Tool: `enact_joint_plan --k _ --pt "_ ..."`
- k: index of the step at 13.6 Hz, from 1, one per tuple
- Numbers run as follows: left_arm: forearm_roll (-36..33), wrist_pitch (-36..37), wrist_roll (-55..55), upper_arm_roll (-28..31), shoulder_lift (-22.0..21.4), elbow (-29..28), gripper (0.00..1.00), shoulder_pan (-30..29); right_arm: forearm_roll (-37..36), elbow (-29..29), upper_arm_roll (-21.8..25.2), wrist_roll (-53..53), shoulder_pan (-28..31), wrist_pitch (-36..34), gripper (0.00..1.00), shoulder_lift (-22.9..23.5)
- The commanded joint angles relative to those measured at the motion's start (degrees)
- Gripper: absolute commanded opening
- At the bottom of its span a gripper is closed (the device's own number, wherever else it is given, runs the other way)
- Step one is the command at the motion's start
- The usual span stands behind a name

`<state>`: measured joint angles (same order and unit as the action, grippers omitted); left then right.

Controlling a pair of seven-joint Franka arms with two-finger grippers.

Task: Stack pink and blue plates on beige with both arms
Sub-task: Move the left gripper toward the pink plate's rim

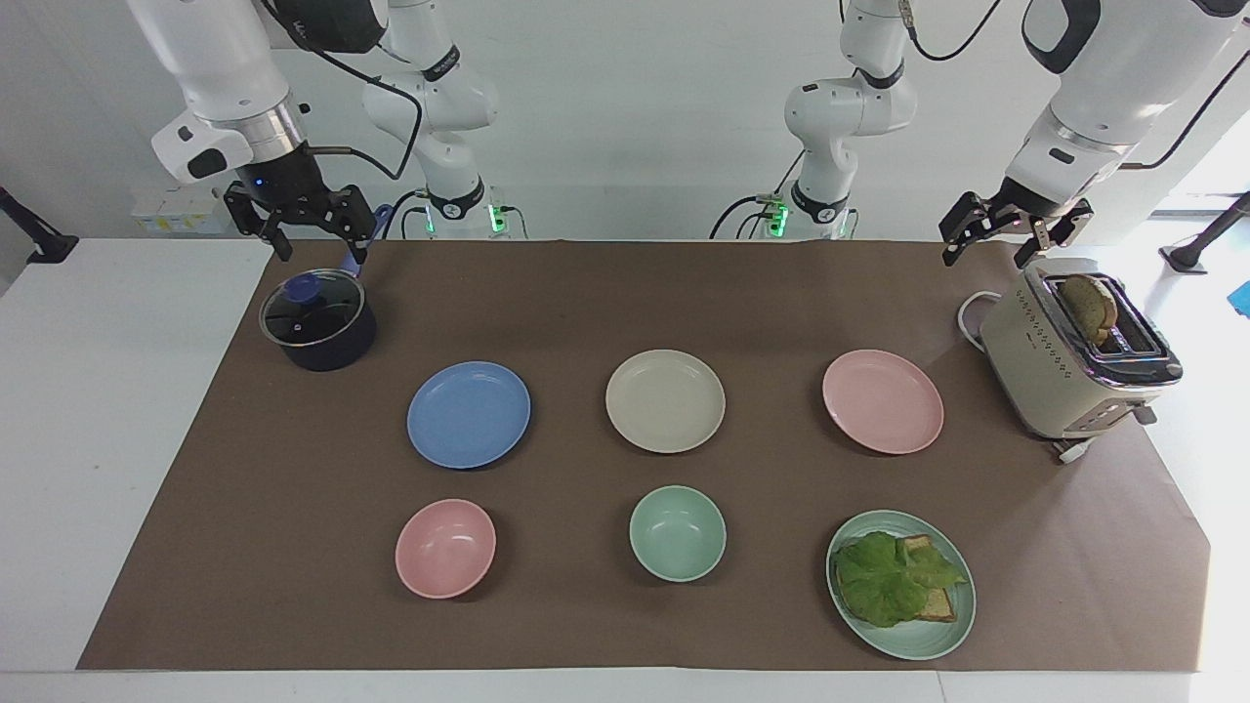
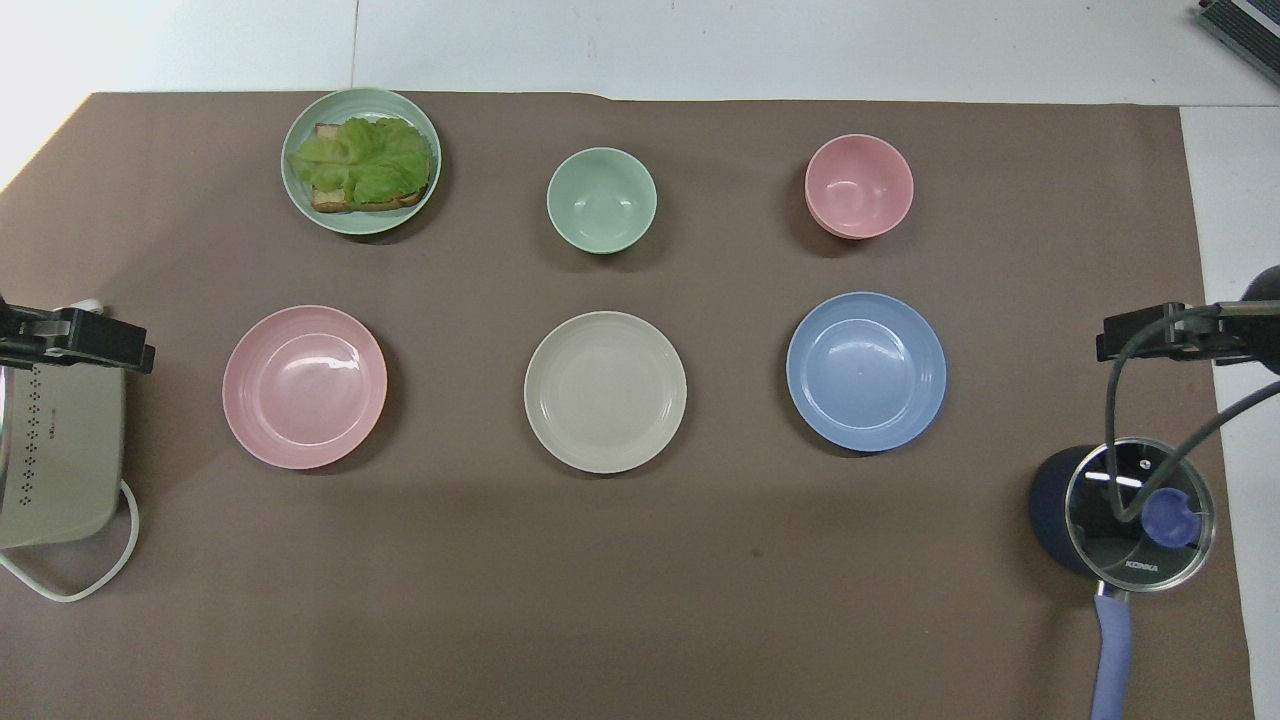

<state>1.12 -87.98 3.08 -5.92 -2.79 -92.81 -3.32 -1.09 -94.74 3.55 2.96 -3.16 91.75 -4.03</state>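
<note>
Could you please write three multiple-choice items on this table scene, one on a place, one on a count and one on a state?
1. Where does the round matte beige plate lie?
A. between the round matte blue plate and the round matte pink plate
B. on the blue plate
C. beside the toaster

2. How many small deep bowls are there?
A. one
B. two
C. four

3. How is the left gripper?
A. shut on the pink plate
B. resting on the beige plate
C. open and empty, over the cream toaster

Key: 1 A, the three plates lie in one row, apart. 2 B, a pink bowl and a pale green bowl. 3 C, its fingers stand apart, holding nothing.
</note>
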Motion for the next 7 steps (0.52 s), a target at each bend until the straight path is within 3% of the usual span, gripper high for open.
enact_joint_plan --k 1,7 --pt "-0.9 -1.1 0.8 0.1 -1.8 -2.3 1.0 0.0 1.2 -1.1 -0.3 0.2 0.8 0.6 1.0 -0.7" --pt "-0.9 -2.8 0.7 0.1 -1.3 -4.3 1.0 0.0 1.2 -1.1 -0.3 0.1 0.8 0.7 1.0 -0.7"
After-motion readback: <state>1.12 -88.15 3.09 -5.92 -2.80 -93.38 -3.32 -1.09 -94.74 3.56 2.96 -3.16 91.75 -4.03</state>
